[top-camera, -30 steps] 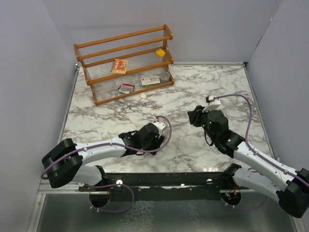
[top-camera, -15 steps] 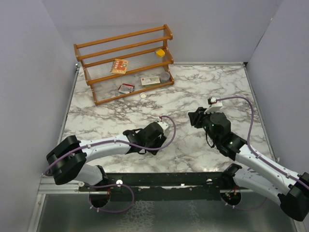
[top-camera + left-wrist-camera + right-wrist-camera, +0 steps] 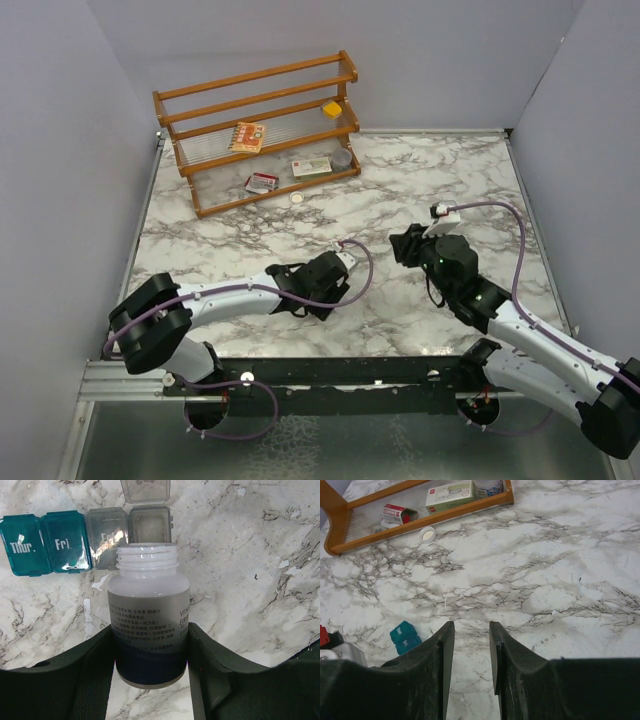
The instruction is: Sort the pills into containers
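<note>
Pouring cleanly means tipping the bottle [image 3: 148, 605], clamped in the left gripper [image 3: 150, 645], slowly, with its uncapped mouth over the open grey compartment [image 3: 150, 524] of the containers [image 3: 65, 540] lying just beyond it. The right gripper [image 3: 470, 630], narrow and empty, hovers to the right. Bare worktop [image 3: 250, 555] surrounds them, and the wooden rack [image 3: 255, 130] stands far off.

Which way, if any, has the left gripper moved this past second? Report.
None. Against the white cap, the left gripper has stayed about where it was.
</note>
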